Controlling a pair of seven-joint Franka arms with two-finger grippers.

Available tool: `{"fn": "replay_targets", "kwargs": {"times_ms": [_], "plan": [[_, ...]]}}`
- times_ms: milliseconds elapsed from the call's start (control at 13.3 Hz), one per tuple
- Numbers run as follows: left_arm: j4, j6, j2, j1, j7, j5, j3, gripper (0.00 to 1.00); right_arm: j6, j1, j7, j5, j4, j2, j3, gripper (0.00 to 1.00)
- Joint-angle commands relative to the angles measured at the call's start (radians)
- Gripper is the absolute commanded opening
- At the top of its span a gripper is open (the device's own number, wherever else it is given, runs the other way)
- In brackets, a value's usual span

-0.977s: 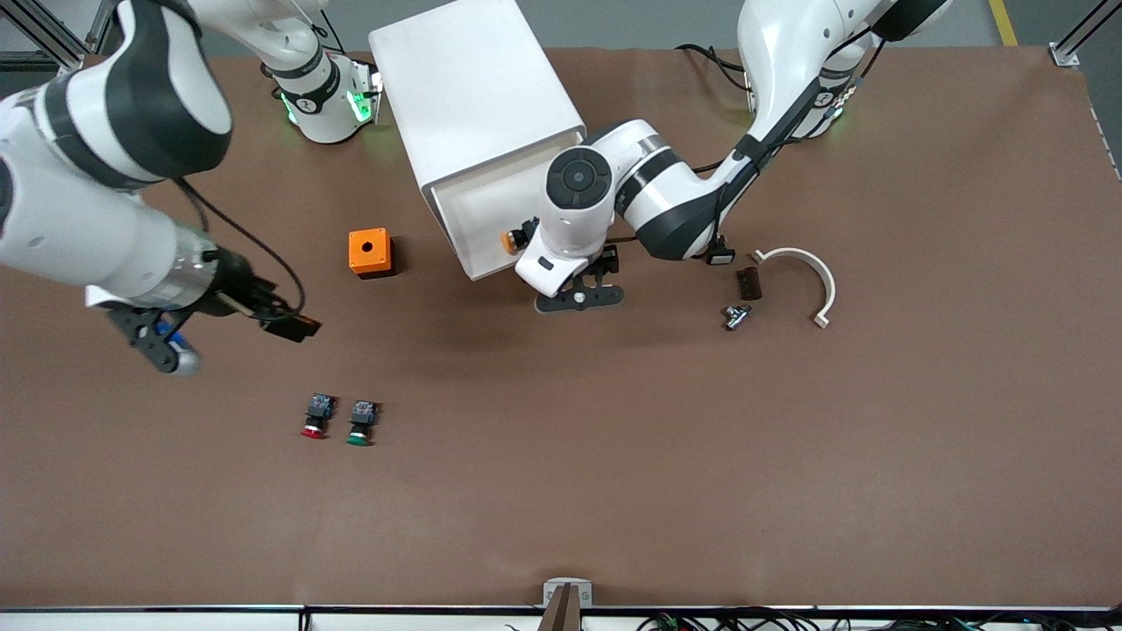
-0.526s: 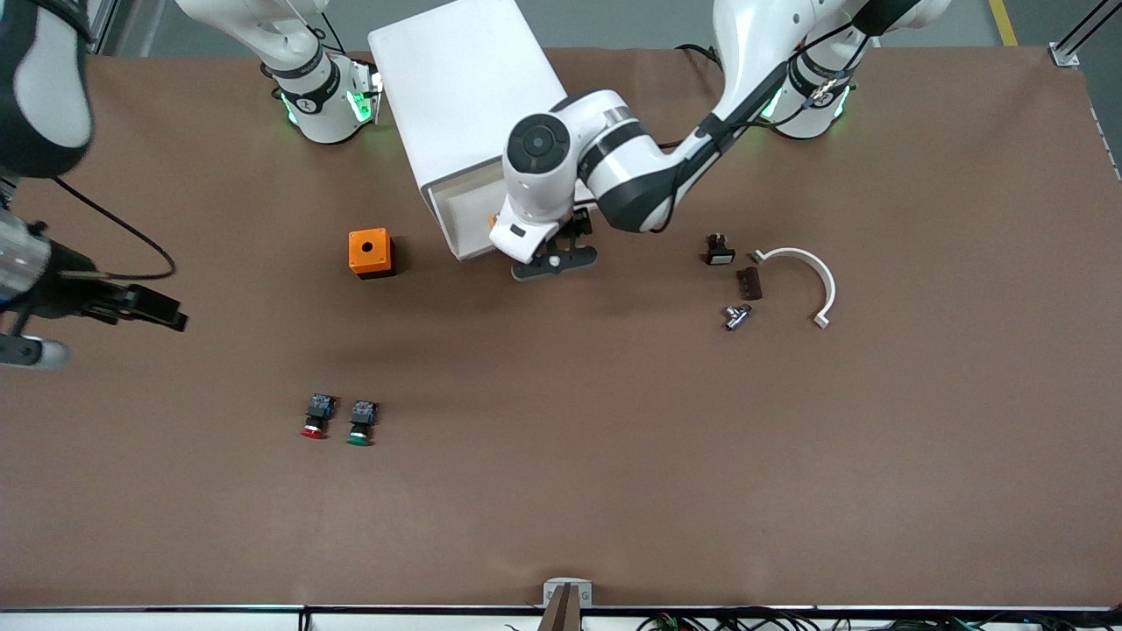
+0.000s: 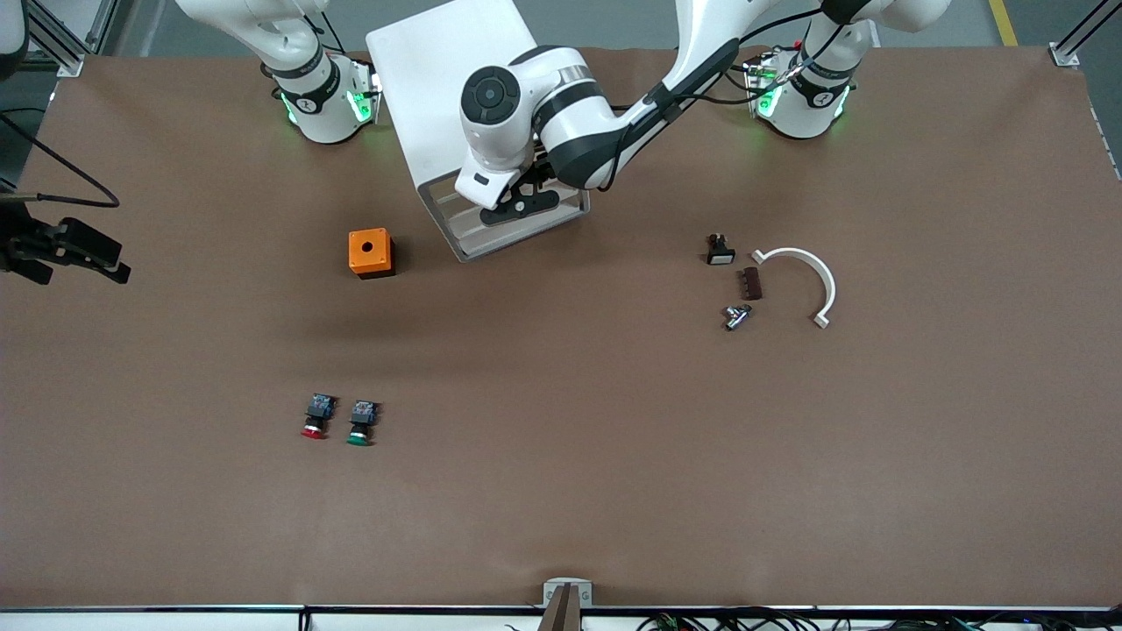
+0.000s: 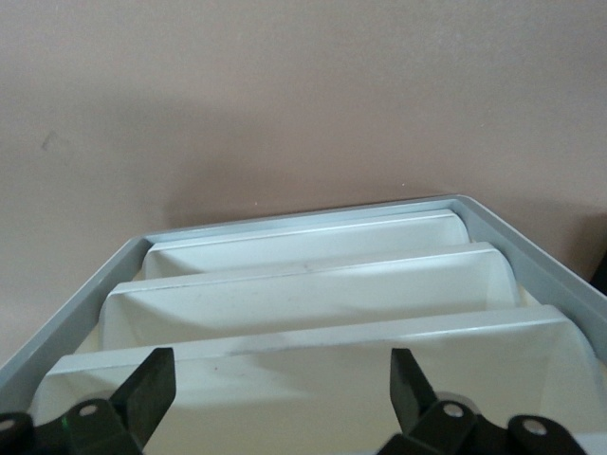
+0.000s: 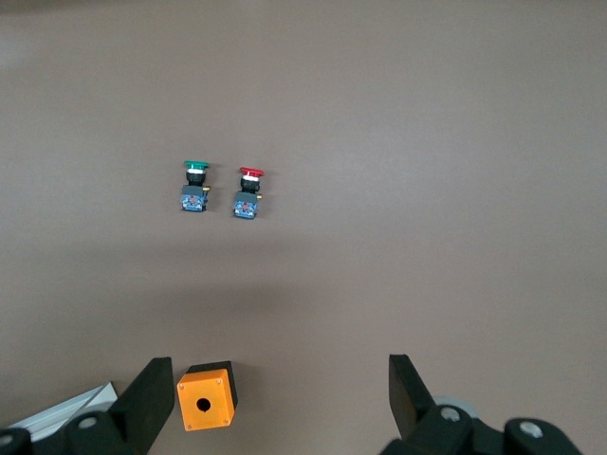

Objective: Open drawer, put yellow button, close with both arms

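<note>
The white cabinet (image 3: 447,79) stands between the arms' bases. Its uppermost drawer (image 3: 445,203) is pushed in, its front about level with the three lower fronts; it also shows in the left wrist view (image 4: 303,379). The yellow button is hidden. My left gripper (image 3: 519,206) is open and empty at the cabinet's front, its fingers either side of the top drawer's front in the left wrist view (image 4: 280,393). My right gripper (image 3: 66,261) is open and empty, high over the table's edge at the right arm's end; it also shows in its own wrist view (image 5: 275,389).
An orange box (image 3: 370,252) with a hole sits beside the cabinet toward the right arm's end, also in the right wrist view (image 5: 206,398). A red-capped button (image 3: 314,419) and a green-capped button (image 3: 359,422) lie nearer the camera. A white curved piece (image 3: 825,272) and small dark parts (image 3: 749,283) lie toward the left arm's end.
My left gripper moved toward the cabinet and the open top drawer went in with it, hiding the yellow button. My right arm swung away toward its end of the table.
</note>
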Motion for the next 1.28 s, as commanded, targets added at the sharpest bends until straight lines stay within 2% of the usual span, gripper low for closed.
{"fn": "replay_targets", "kwargs": {"times_ms": [0, 225, 451, 676, 827, 1052, 1202], "plan": [[0.004, -0.011, -0.029, 0.034, 0.01, -0.042, -0.01, 1.0, 0.007, -0.005, 0.005, -0.021, -0.066, -0.061, 0.014, 1.0], [0.008, -0.042, -0.099, 0.202, 0.014, -0.003, -0.008, 1.0, 0.009, -0.043, 0.026, -0.023, -0.129, -0.115, 0.057, 1.0], [0.01, -0.126, -0.183, 0.38, 0.127, 0.094, -0.01, 1.0, -0.003, -0.031, 0.002, -0.056, -0.096, -0.108, 0.057, 1.0], [0.013, -0.218, -0.262, 0.529, 0.448, 0.131, -0.008, 1.0, -0.04, -0.028, 0.009, -0.08, -0.071, -0.103, 0.055, 1.0], [0.013, -0.301, -0.314, 0.62, 0.599, 0.16, -0.01, 1.0, -0.049, -0.049, 0.014, -0.063, -0.06, -0.097, 0.055, 1.0], [0.011, -0.376, -0.406, 0.765, 0.867, 0.15, -0.01, 1.0, 0.018, -0.062, 0.044, -0.06, -0.1, -0.103, 0.066, 1.0], [0.013, -0.407, -0.46, 0.833, 0.976, 0.143, -0.013, 1.0, 0.023, -0.062, 0.094, -0.06, -0.091, -0.102, 0.069, 1.0]]}}
